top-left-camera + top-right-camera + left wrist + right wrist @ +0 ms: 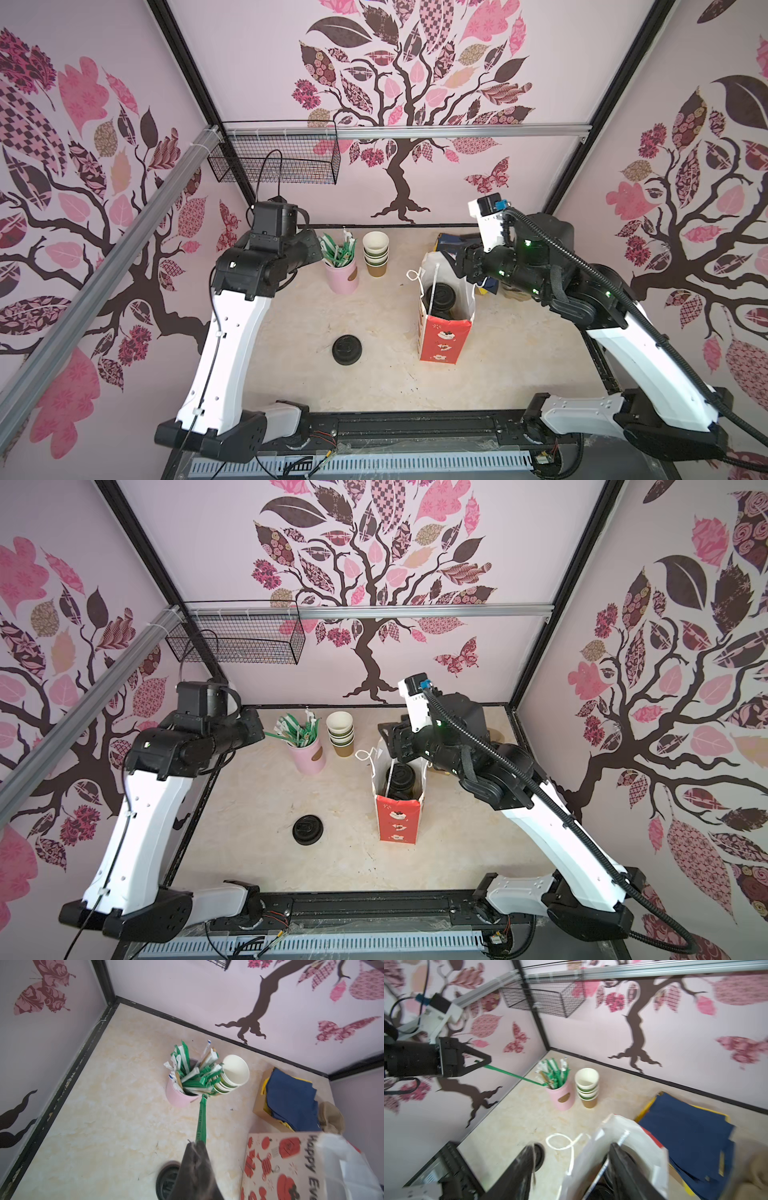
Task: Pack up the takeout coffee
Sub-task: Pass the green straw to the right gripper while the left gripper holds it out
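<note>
**Bag** (pixel 439 345): red-and-white paper, upright on the counter (pixel 374 386), mouth open.

**Coffee cups** (pixel 441 296): upright inside the bag. Only their round black sip lids show from above; the bag's walls hide the sides. A white straw (pixel 433 286) leans beside them in the bag.

**Right gripper** (pixel 574 1146): at the bag's far rim, jaws apart, one inside the bag and one outside.

**Left gripper** (pixel 196 1146): well left of the bag, jaws clamped on a green wrapped straw (pixel 201 1118), whose far end reaches the rim of the pink cup (pixel 343 278).

**Lid stack** (pixel 347 350): black, on the counter left of the bag.
</note>
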